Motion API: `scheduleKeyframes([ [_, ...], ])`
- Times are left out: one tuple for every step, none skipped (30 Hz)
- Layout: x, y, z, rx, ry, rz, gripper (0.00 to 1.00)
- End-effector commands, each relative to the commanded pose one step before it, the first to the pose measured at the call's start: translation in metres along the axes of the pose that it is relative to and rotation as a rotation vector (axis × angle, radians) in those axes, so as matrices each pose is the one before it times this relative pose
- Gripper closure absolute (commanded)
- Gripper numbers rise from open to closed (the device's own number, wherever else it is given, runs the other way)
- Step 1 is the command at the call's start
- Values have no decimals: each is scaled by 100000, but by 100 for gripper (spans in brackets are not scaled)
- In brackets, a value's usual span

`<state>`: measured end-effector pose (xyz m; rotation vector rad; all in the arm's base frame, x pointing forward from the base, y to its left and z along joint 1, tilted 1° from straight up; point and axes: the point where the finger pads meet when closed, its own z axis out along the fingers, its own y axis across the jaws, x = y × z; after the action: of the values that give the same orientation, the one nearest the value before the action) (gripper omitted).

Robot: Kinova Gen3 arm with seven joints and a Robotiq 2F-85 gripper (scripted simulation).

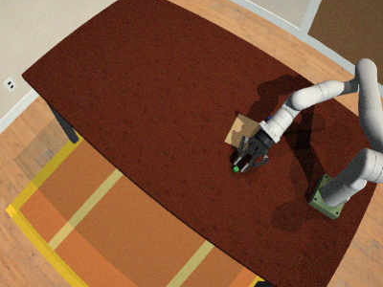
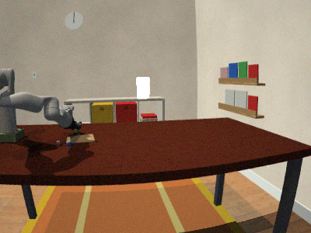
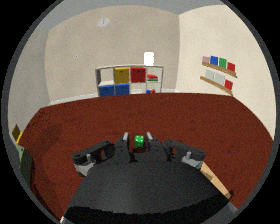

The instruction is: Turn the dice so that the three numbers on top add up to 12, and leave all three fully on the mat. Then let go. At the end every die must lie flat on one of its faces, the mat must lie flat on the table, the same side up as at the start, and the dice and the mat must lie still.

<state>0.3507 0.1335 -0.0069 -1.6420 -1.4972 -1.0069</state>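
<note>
One green die, top view: I see the die point(image 1: 236, 169) point(image 2: 77, 131) point(image 3: 139, 141) at the fingertips, off the tan mat point(image 1: 233, 137) point(image 2: 86, 138) point(image 3: 216, 180).
Blue die, top view: a sliver point(image 1: 269, 118) beside the arm point(image 1: 318, 92) point(image 2: 27, 101).
Grey die, exterior view: on the table point(image 1: 158, 77) point(image 2: 175, 147) point(image 3: 100, 115), apart from the mat point(image 2: 81, 136); upper number unreadable to me.
Blue die, exterior view: at the mat's near corner point(image 2: 69, 144).
Gripper, wrist view: my gripper point(image 1: 240, 165) point(image 2: 77, 130) point(image 3: 137, 137) is partly open, holding nothing; gaps flank the green die.
Mat, wrist view: right edge, partly hidden.
</note>
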Motion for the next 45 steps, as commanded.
scheduleKeyframes([
  [-246, 443, -1528, -1785, -336, 445, 69],
  [0, 0, -360, 0, 0, 0, 69],
  [0, 1, -330, 0, -1, 1, 69],
  [0, 0, -292, 0, 0, 0, 69],
  [0, 0, -247, 0, 1, 0, 69],
  [0, 0, -198, 0, -1, 0, 69],
  [0, 0, -147, 0, 0, 0, 69],
  [0, 0, 0, 0, 0, 0, 69],
  [0, 0, 0, 0, 0, 0, 69],
  [0, 0, -99, 0, 1, 0, 69],
  [0, 0, -56, 0, 1, 0, 69],
  [0, 0, -22, 0, 0, 0, 69],
  [0, 0, -3, 0, 0, 0, 69],
  [4, 0, -2, 0, 0, 0, 69],
  [24, 0, -13, 0, 0, 0, 69],
  [59, 0, -31, -1, 0, 0, 69],
  [104, 0, -55, -1, 0, 0, 69],
  [155, 0, -82, 0, 0, 0, 69],
  [209, 0, -111, 0, 0, 0, 69],
  [261, 0, -139, 0, 0, 0, 69],
  [309, 1, -165, -1, 0, 0, 69],
  [351, 0, -187, 0, 0, 0, 69],
  [384, 0, -204, 0, 0, 0, 69],
  [408, 0, -217, 0, 0, 0, 69],
  [0, 0, 0, 0, 0, 0, 69],
  [0, 0, 0, 0, 0, 0, 69],
  [420, 0, -223, 0, 0, 0, 69],
  [420, 0, -223, 0, 0, 0, 69],
  [403, 0, -214, 0, 0, 0, 69],
  [376, 1, -200, -1, 0, 0, 69],
  [340, 0, -181, 0, 0, 0, 69],
  [298, 0, -158, 0, 0, 0, 69],
  [249, 0, -133, 0, 0, 0, 69],
  [198, 0, -105, 0, 0, 0, 69],
  [147, 0, -78, 0, 0, 0, 69],
  [98, 0, -52, 1, 0, 0, 69],
  [55, 0, -29, 1, 0, 0, 69],
  [22, 0, -12, 0, 0, 0, 69],
  [3, 0, -2, 0, 0, 0, 69],
  [0, 0, 0, 0, -5, 0, 69],
  [1, 0, 0, 0, -32, 0, 69],
  [0, 0, 0, 0, 0, 0, 69],
  [0, 0, 0, 0, 0, 0, 69],
  [4, 1, 1, 0, -85, 0, 69],
  [7, 1, 2, 1, -159, -1, 69],
])
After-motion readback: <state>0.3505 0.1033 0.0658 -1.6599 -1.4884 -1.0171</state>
